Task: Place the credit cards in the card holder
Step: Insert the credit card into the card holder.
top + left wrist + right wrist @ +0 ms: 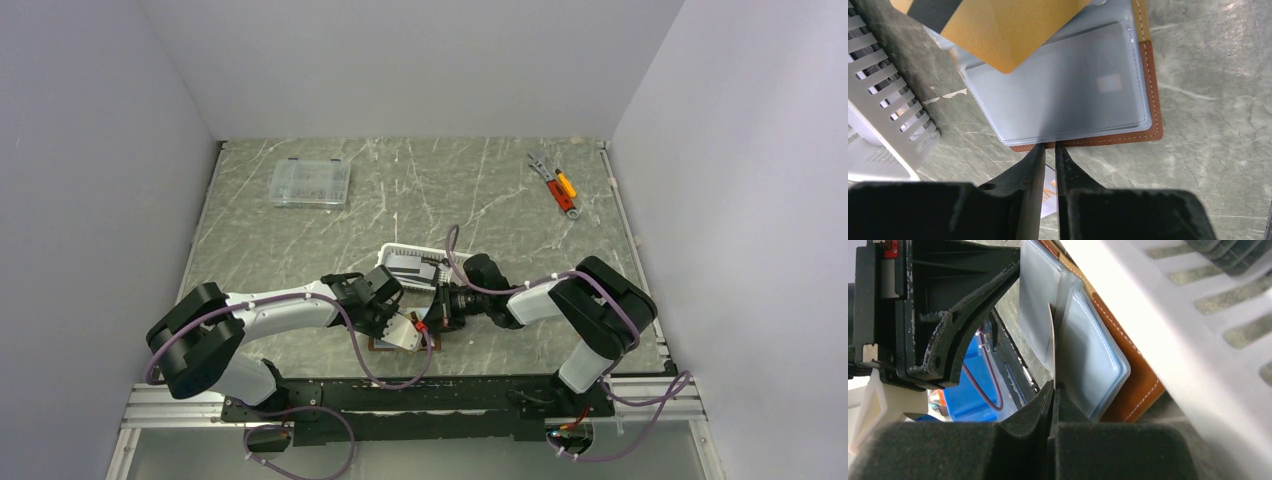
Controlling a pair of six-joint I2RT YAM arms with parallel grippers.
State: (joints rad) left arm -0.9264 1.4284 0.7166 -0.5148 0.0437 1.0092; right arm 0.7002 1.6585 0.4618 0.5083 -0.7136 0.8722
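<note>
Card holder (1148,107): lies open on the marbled surface (1218,160), lower centre of the top view, just in front of the white slotted basket (395,248). Shows pale blue-grey sleeves inside a brown stitched border, with one pale card behind the front sleeve.

Left hand (1050,150): narrow. Pinches the near brown edge of the card holder, bottom centre of the left wrist view.

Right hand (1053,389): fully closed on one edge of the orange-gold card (998,30). In the left wrist view, hangs tilted over the upper left of the card holder, one corner overlapping a sleeve. In the right wrist view, appears edge-on against the sleeves; whether inside a pocket cannot be told.

Other credit cards (412,265): rest in the basket.

Clear compartment box (310,182): upper left of the top view. Hand tools (555,185): upper right.
</note>
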